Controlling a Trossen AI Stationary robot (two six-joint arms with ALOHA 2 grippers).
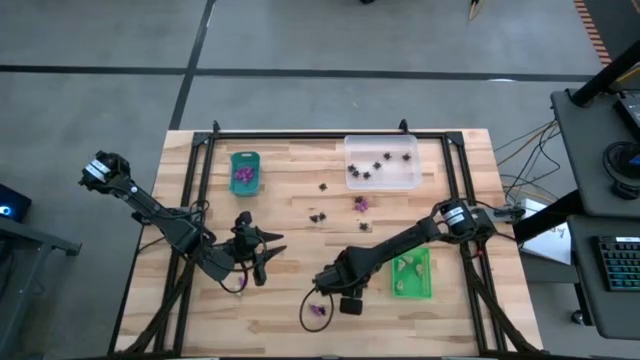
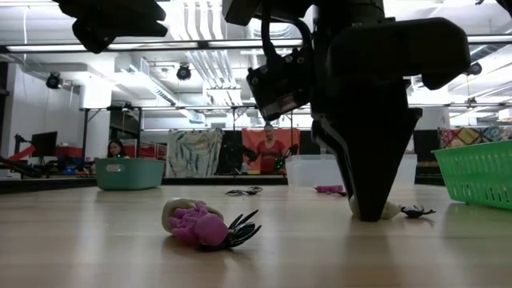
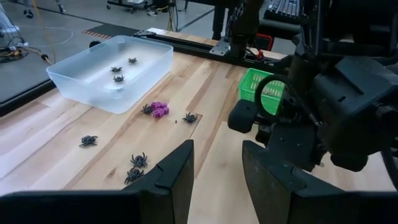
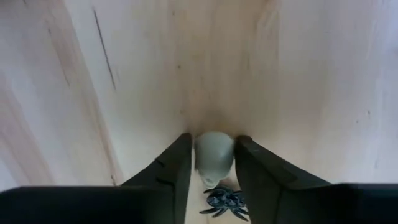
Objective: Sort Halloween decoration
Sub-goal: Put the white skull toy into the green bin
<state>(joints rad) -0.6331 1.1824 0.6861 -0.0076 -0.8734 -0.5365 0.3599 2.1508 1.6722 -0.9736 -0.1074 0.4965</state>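
The right pincer [image 4: 211, 163] clamps a pale trinket [image 4: 213, 157], a black spider [image 4: 225, 200] partly hidden beneath. The left pincer [image 3: 217, 168] gapes empty. Black spiders [image 1: 368, 168] fill the clear tray [image 1: 408, 148] at one o'clock.

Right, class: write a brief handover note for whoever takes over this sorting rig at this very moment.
Right gripper: down at the tabletop, fingers either side of a pale skull trinket, black spider beside it.
Left gripper: open, empty, waiting above the table.
Done: purple pieces in the teal tray, spiders in the clear tray, pale pieces in the green tray.
Left: loose spiders and purple trinkets mid-table, a purple piece near the front.
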